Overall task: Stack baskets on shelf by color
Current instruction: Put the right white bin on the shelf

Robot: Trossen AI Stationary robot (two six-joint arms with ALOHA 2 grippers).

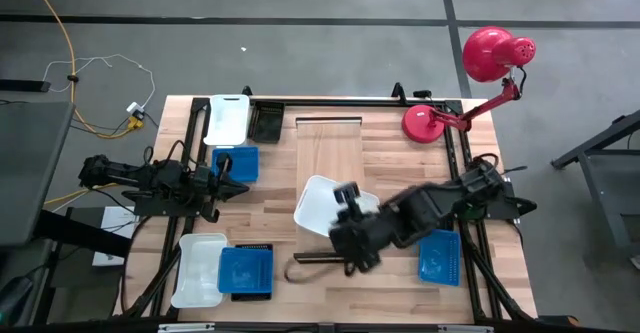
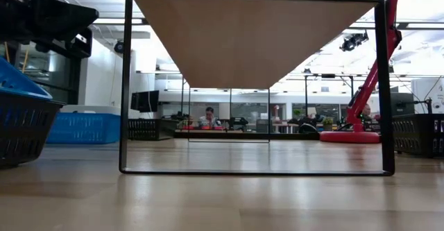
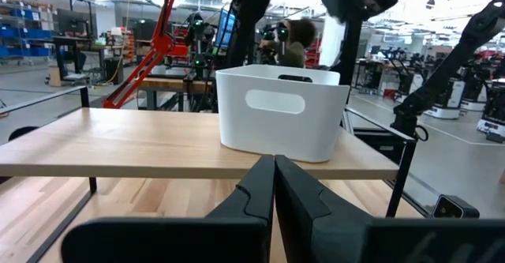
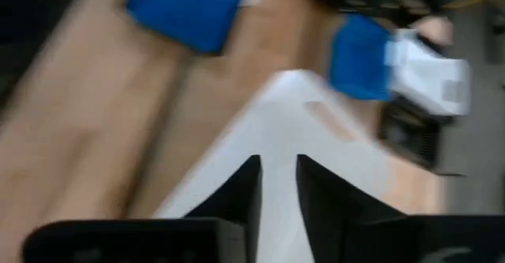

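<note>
A white basket (image 1: 318, 208) (image 3: 280, 109) (image 4: 316, 148) rests by its bottom on the near end of the pale shelf (image 1: 330, 148) (image 3: 118, 140). It is turned askew, and one corner reaches past the shelf's long edge. My right gripper (image 1: 343, 195) (image 4: 278, 176) hangs over that basket's right side, pointing down, its fingers a narrow gap apart. My left gripper (image 1: 228, 185) (image 3: 274, 172) is shut. It stays level at the table's left, pointing at the shelf, and touches nothing.
A white basket (image 1: 228, 118), a black one (image 1: 265, 123) and a blue one (image 1: 238, 163) sit at the far left. At the near left are a white basket (image 1: 198, 268) and a blue one on a black one (image 1: 247, 270). Another blue basket (image 1: 440, 256) lies near right. A red lamp (image 1: 470, 83) stands at the far right.
</note>
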